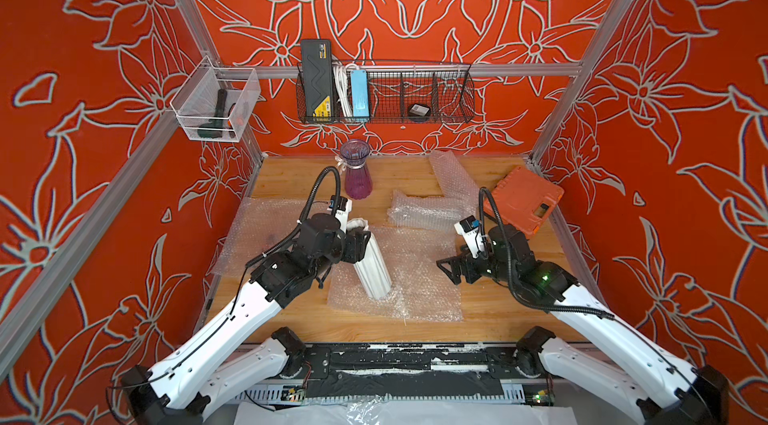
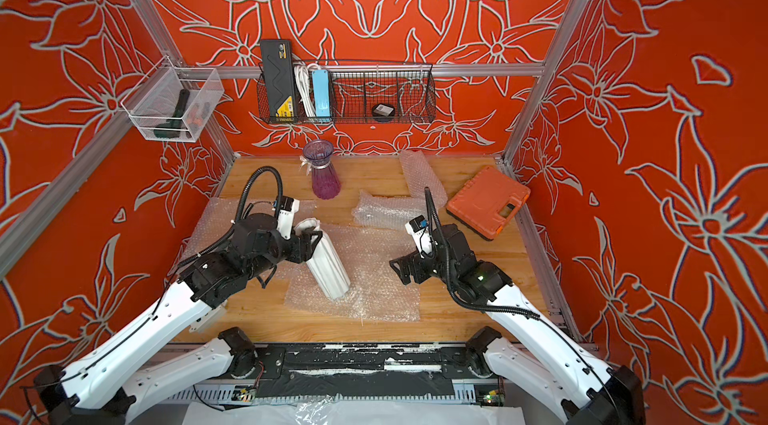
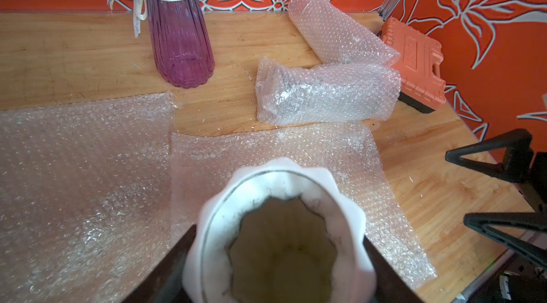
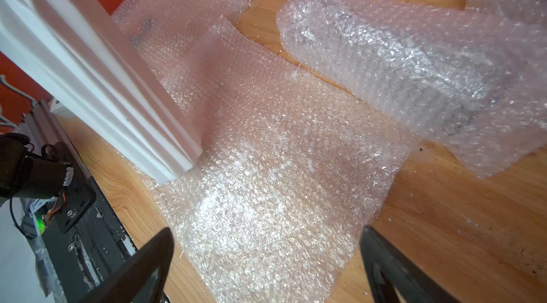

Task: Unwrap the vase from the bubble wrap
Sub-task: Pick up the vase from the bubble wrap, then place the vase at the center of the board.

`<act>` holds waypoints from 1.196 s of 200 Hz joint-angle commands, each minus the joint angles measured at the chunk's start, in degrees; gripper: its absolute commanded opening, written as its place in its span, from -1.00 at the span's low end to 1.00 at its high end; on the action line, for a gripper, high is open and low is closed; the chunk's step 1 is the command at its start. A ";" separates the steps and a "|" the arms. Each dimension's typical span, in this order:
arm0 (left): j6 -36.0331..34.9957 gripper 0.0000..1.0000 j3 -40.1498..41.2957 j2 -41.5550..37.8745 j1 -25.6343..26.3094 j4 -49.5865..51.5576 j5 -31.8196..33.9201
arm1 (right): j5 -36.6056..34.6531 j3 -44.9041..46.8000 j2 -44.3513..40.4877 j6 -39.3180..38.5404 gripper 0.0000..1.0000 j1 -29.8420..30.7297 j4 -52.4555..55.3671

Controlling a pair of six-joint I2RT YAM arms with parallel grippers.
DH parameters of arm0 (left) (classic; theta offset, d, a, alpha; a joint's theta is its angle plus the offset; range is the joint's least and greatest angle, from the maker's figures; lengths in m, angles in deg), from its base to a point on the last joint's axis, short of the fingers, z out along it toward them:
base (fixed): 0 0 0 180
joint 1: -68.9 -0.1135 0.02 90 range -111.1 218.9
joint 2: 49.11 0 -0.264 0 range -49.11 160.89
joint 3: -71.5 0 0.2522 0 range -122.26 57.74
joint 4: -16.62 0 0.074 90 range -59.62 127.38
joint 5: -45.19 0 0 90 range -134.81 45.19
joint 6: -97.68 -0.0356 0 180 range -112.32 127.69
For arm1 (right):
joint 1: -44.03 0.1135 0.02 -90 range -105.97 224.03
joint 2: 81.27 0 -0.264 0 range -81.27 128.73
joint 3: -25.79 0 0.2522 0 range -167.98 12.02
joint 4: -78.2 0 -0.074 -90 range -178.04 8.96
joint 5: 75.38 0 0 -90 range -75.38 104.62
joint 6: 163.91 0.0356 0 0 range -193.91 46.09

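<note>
A white ribbed vase (image 1: 372,265) (image 2: 328,265) (image 4: 88,58) leans tilted, bare of wrap, with its base on a flat sheet of bubble wrap (image 1: 415,277) (image 3: 296,150) (image 4: 281,168). My left gripper (image 1: 361,242) (image 3: 279,260) is shut on the vase near its rim (image 3: 284,168), one finger on each side. My right gripper (image 1: 449,271) (image 4: 266,245) hangs open over the sheet's right edge and holds nothing. A bubble wrap bundle (image 1: 424,213) (image 3: 325,94) with something dark inside lies further back.
A purple glass vase (image 1: 356,171) (image 3: 180,44) with a ribbon stands upright at the back. Another flat bubble wrap sheet (image 1: 257,232) lies at the left, a rolled one (image 1: 453,175) at the back right. An orange case (image 1: 523,200) sits by the right wall.
</note>
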 commanded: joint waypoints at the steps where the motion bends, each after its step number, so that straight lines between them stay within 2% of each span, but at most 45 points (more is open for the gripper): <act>1: -1.12 -1.00 -3.16 -0.31 -0.25 -9.40 3.64 | 0.33 0.41 -0.49 0.09 0.96 -0.15 -0.85; 34: -4.54 -1.00 -5.57 2.93 -1.32 -10.79 5.52 | 0.61 -1.45 -0.21 -2.84 0.96 -0.09 1.13; 54: -7.15 -1.00 -7.31 4.97 -3.74 -11.14 7.60 | 1.20 -1.99 -0.02 -3.36 0.96 -0.10 0.92; 76: -7.74 -1.00 -7.62 7.13 -9.56 -13.08 8.28 | 2.38 -2.21 0.60 -3.34 0.96 -0.14 -0.07; 102: -8.18 -1.00 -6.18 9.10 -17.59 -18.19 5.84 | 3.91 -3.19 1.29 -3.83 0.96 -0.13 0.37; 140: -9.65 -1.00 -9.54 17.12 -27.48 -24.29 2.33 | 3.58 -4.54 2.37 -5.12 0.96 -0.24 1.33; 160: -11.47 -1.00 -12.16 21.02 -29.13 -27.81 3.57 | 3.77 -5.11 4.32 -3.29 0.96 -0.24 0.05; 198: -14.67 -1.00 -19.39 27.62 -30.95 -32.86 6.70 | 9.49 -7.05 8.62 0.04 0.96 -0.32 -3.51; 239: -18.14 -1.00 -24.68 34.88 -32.31 -38.50 7.51 | 8.68 -8.51 11.42 -2.74 0.96 -0.50 -1.89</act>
